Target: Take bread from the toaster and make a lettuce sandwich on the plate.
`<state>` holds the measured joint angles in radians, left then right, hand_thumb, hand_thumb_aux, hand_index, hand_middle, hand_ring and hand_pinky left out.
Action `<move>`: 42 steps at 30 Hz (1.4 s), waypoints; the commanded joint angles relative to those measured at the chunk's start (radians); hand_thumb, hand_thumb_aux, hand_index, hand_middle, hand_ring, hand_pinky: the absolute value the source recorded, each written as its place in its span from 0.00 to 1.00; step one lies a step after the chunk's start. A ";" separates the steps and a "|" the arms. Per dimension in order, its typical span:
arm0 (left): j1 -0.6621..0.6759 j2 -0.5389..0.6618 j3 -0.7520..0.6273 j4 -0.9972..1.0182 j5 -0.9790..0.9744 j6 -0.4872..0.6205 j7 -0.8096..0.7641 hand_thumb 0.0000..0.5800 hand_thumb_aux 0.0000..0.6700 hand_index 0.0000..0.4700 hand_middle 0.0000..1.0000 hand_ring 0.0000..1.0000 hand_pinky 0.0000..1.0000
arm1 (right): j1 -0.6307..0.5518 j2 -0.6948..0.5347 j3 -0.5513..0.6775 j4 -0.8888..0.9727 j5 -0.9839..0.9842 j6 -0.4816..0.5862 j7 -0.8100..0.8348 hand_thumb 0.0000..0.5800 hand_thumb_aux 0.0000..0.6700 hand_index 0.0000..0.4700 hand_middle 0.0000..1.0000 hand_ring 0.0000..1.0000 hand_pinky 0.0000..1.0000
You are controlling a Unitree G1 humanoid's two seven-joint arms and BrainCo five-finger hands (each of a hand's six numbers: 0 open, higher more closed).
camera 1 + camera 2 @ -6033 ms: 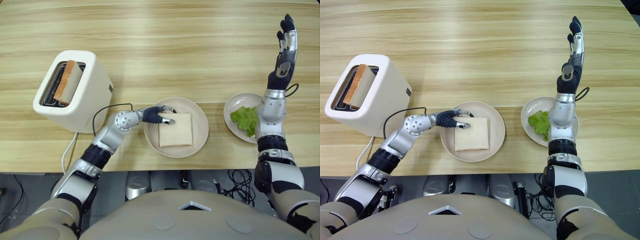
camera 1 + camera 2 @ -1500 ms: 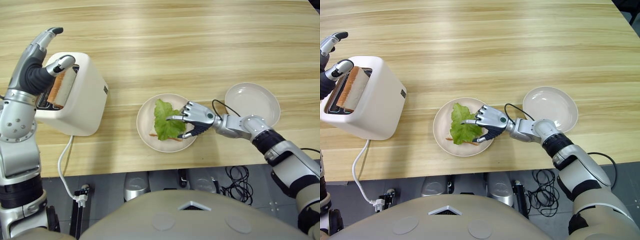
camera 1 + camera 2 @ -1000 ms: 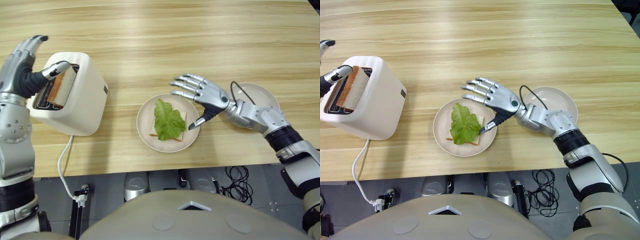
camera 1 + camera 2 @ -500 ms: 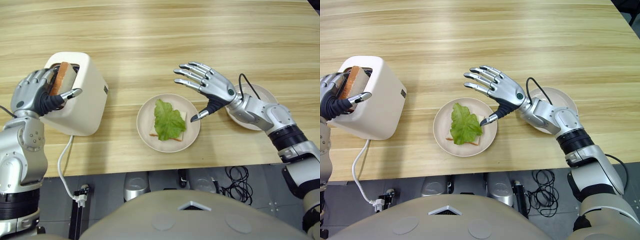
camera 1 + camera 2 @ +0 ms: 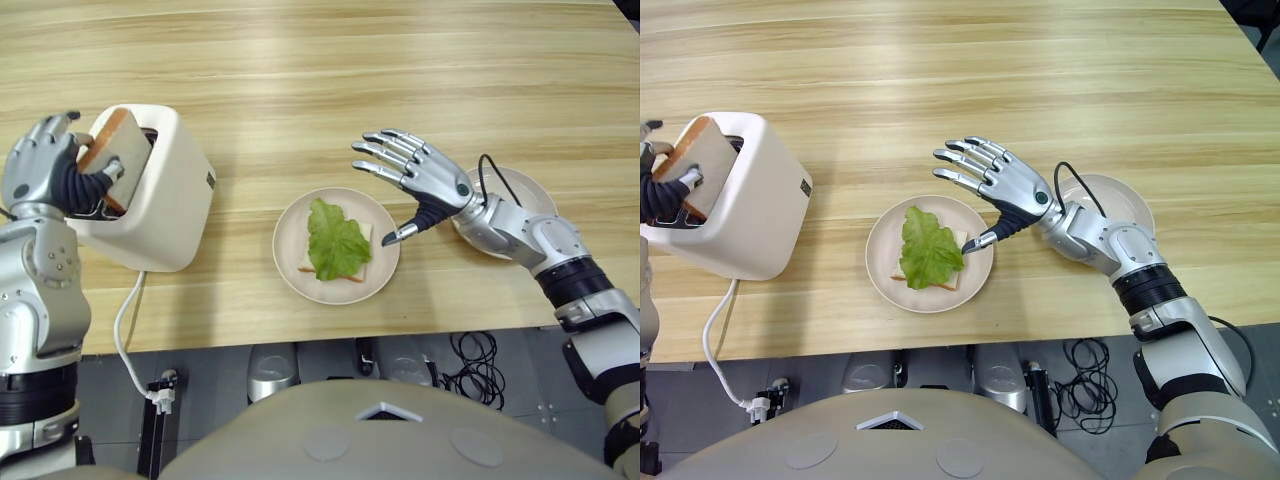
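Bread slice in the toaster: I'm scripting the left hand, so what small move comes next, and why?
Probably lift the left hand straight up: it grips the bread slice, whose lower end looks to be in the toaster slot, and the lettuce on the plate has no top slice. The right hand hovers open beside the plate.

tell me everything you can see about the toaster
The toaster is a cream, rounded box, plastic-looking, with a small dark control on its side. It stands at the left of the wooden table, apart from the plate. A bread slice sticks out of its top slot, tilted, grasped by the left hand. A white cord runs from its base over the table edge.
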<state>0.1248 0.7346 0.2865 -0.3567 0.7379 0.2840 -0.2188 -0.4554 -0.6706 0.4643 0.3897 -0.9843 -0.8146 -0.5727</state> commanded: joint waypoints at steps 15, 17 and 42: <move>-0.441 0.101 0.002 0.008 -0.252 -0.126 -0.089 1.00 1.00 0.98 1.00 1.00 1.00 | 0.009 0.018 -0.060 -0.002 0.052 0.010 -0.019 0.00 0.00 0.00 0.00 0.00 0.00; -0.507 0.060 -0.088 0.056 -0.322 -0.156 -0.149 1.00 1.00 0.98 1.00 1.00 1.00 | 0.014 0.015 -0.075 -0.018 0.084 -0.008 -0.010 0.00 0.00 0.00 0.00 0.00 0.00; -0.698 -0.367 -0.598 0.851 -0.682 -0.396 -0.713 1.00 1.00 0.98 1.00 1.00 1.00 | 0.197 0.007 0.041 -0.187 0.672 -0.243 0.687 0.00 0.00 0.00 0.00 0.00 0.00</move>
<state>-0.5614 0.3731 -0.2825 0.4504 0.0216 -0.0800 -0.9429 -0.2646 -0.6683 0.4971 0.1869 -0.3264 -1.0728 0.0645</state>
